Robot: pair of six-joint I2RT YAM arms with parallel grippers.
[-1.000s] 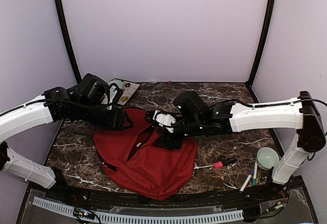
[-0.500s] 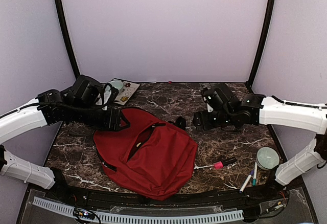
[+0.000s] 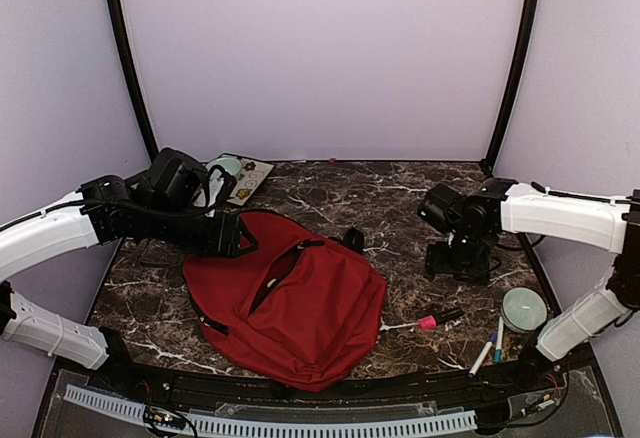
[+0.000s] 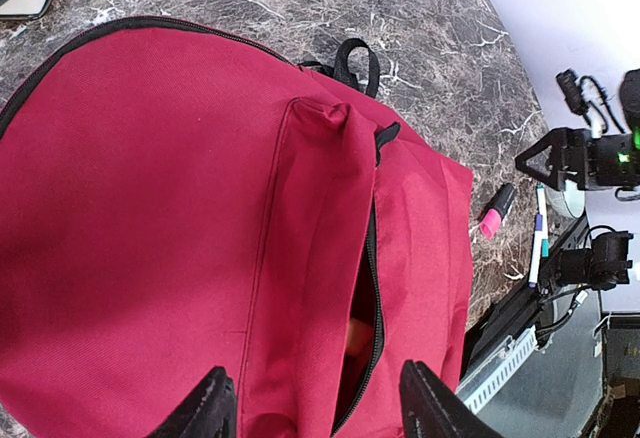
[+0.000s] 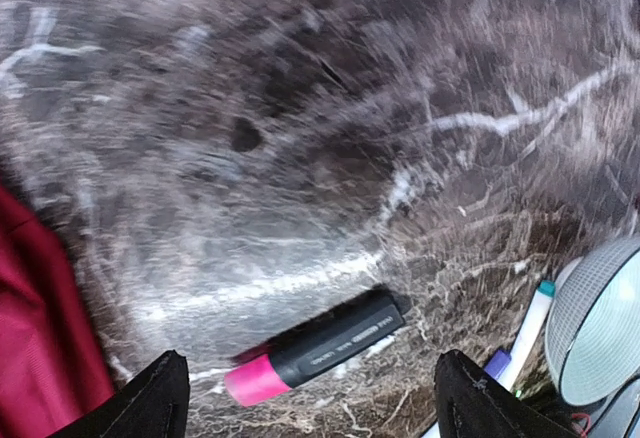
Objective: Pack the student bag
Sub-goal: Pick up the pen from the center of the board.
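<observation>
A dark marble table [image 3: 400,193] veined in white is seen. The dark-red student bag [image 3: 300,308] is laid flat on its near-left part, with a zipper partly open. A black highlighter [image 3: 438,319] with a pink cap is placed just right of the bag. 2 pens [image 3: 498,339] are found near the front-right corner, beside a pale green bowl [image 3: 524,308]. A printed sheet [image 3: 246,176] is set at the back-left corner.
</observation>
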